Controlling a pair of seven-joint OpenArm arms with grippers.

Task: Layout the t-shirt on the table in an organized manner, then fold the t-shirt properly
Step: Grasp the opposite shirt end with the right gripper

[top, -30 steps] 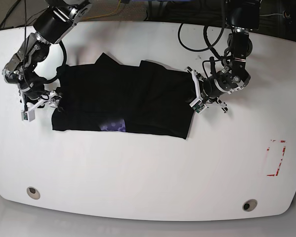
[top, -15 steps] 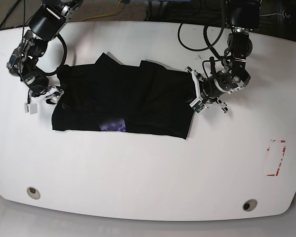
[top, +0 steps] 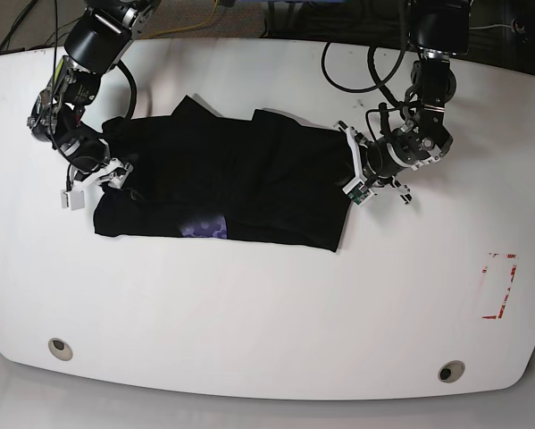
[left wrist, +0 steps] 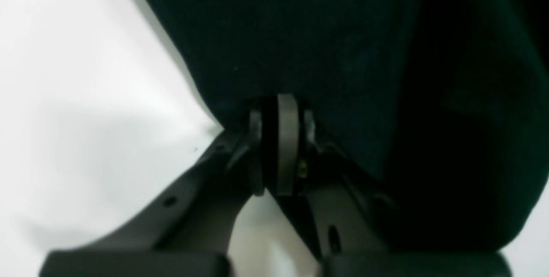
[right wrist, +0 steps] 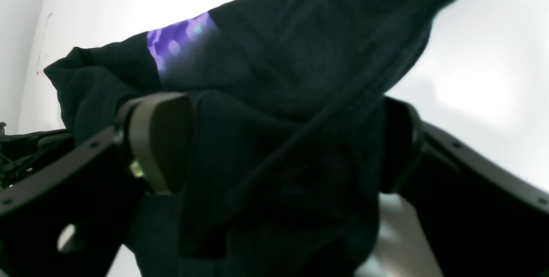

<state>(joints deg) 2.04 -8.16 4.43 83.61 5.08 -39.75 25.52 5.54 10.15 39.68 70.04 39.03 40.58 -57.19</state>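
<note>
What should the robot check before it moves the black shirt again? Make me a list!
1. Left gripper pinching the t-shirt edge: ok, jaws shut on cloth.
2. Right gripper ready to grab: ok, jaws wide open with cloth between them.
3. Right gripper actually holding cloth: not ok.
4. Shirt lying flat: not ok, bunched with overlapping layers.
5. Shirt fully on the table: ok.
6. Sleeves laid out: cannot tell.

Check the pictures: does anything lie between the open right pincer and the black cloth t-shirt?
Nothing visible does. The right pincer stands open with the black cloth t-shirt bunched directly between its fingers.
</note>
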